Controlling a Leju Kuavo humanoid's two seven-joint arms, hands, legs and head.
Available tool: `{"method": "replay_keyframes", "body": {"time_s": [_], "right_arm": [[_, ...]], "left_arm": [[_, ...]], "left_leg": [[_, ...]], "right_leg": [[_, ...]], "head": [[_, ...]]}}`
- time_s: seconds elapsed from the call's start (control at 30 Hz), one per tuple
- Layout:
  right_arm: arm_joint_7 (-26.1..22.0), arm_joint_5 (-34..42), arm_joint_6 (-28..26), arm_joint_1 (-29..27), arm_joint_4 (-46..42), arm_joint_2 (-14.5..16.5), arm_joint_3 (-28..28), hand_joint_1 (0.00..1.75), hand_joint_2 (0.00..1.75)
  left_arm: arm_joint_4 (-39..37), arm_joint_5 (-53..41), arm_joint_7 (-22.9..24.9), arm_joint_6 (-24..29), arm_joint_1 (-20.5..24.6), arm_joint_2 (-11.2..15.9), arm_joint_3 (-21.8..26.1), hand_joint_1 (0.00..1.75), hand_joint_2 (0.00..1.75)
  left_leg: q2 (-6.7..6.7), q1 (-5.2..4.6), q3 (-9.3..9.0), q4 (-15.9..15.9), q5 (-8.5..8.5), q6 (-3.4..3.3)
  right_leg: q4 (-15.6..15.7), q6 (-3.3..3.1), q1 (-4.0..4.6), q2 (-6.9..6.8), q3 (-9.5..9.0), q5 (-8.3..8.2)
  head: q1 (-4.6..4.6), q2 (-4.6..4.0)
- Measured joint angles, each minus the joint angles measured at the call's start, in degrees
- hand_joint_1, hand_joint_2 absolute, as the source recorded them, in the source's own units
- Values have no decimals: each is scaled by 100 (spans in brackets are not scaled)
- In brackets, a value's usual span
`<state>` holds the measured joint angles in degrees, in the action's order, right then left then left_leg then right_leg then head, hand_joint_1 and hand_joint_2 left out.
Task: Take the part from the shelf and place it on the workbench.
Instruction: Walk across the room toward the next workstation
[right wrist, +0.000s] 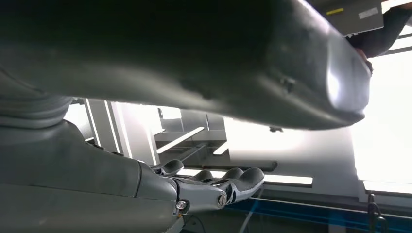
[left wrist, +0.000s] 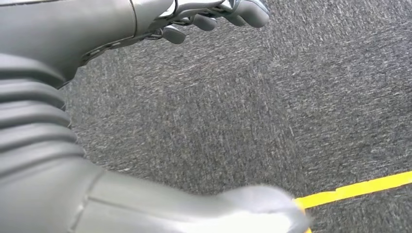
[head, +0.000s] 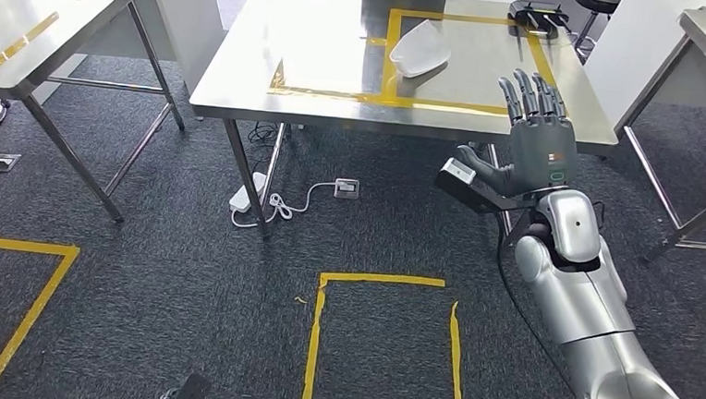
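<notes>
White and shallow, the part (head: 420, 51) lies on the stainless steel workbench (head: 246, 73) in the upper middle of the head view, inside a rectangle of yellow tape (head: 391, 54) stuck to the top, touching nothing else on the surface. Lower and to the right of it in that frame, the right hand (head: 529, 141) is raised at the near edge of the bench, back toward the camera, its dark fingers (head: 528, 92) straight and slightly spread, the thumb out to the side; it holds nothing, and the part sits well apart from it, up and to the left. Behind the hand the silver right arm (head: 592, 316) runs down to the lower right corner. In the right wrist view the same fingers (right wrist: 233, 182) stretch out flat with nothing between them. The left hand (left wrist: 209, 17) appears at the top of the left wrist view above dark grey carpet (left wrist: 272, 97), its fingers loosely curled with nothing in them, a strip of yellow tape crossing the floor at lower right. A black device (head: 539, 17) rests at the far right corner of the bench, a white power strip (head: 243, 195) lies on the carpet under the table, and yellow tape squares (head: 382, 345) mark the floor in the lower part of the frame
</notes>
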<state>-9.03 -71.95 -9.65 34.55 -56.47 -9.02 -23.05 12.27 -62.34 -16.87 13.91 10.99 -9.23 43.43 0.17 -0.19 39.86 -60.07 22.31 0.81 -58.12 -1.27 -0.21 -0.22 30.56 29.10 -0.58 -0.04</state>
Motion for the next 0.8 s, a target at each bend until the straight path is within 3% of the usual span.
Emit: {"method": "replay_keyframes", "body": {"time_s": [0.1,0.17,0.2,0.27,0.33,0.37,0.4,0.5,0.53,0.57,0.67,0.8], "right_arm": [[-86,51,-9,12,9,4,4,0,0],[-119,90,-14,-2,29,4,4,0,0],[-122,108,-10,-9,41,4,4,0,0],[-112,134,0,-16,55,4,4,0,0],[-82,167,10,-11,60,4,8,0,0],[-68,186,15,-7,61,8,10,0,0],[-57,204,17,-5,62,11,13,0,0],[-19,219,-43,-8,62,17,30,0,0],[-1,216,-81,-10,62,17,36,0,0],[9,227,-109,-11,62,20,42,0,0],[-31,332,-97,-13,63,37,59,0,0],[-57,391,-58,9,71,77,89,0,175]], "left_arm": [[-2,11,2,2,-6,5,0,0,0],[-3,26,9,4,-15,13,0,0,0],[-3,33,14,5,-20,19,0,0,0],[-2,44,24,6,-21,29,0,0,0],[-2,39,27,5,-20,33,0,0,0],[-3,35,30,4,-20,32,0,0,0],[-4,32,32,2,-24,31,0,0,44],[-5,31,28,-1,-32,32,0,0,175],[-5,34,20,0,-34,33,0,0,175],[-6,39,10,1,-36,33,0,0,175],[-8,46,-14,2,-43,28,0,0,175],[-8,42,9,2,-44,27,0,0,175]], "left_leg": [[-15,40,308,-892,680,92],[-13,74,390,-1393,877,139],[-13,84,285,-1360,827,152],[-12,99,-225,-679,612,162],[-31,83,-662,-61,483,116],[-43,72,-741,73,487,78],[-54,65,-743,84,469,41],[-58,66,-709,137,449,-14],[-59,58,-700,135,442,-34],[-58,53,-691,132,435,-54],[-54,43,-657,121,412,-96],[-53,32,-626,114,392,-125]], "right_leg": [[22,-30,-32,-8,142,-165],[15,-10,-39,-8,238,-245],[10,8,-46,-8,277,-278],[-4,54,-67,-11,329,-323],[-16,114,-75,-16,355,-353],[-22,146,-72,-18,366,-368],[-29,164,-65,-16,379,-375],[-13,34,-48,-8,404,-397],[8,2,-50,-8,404,-414],[24,22,-52,-7,402,-428],[70,136,-62,-7,404,-497],[92,228,-72,-7,420,-543]], "head": [[36,0],[38,0],[39,0],[40,0],[37,0],[36,0],[31,0],[24,0],[24,0],[24,0],[23,0],[24,0]]}}
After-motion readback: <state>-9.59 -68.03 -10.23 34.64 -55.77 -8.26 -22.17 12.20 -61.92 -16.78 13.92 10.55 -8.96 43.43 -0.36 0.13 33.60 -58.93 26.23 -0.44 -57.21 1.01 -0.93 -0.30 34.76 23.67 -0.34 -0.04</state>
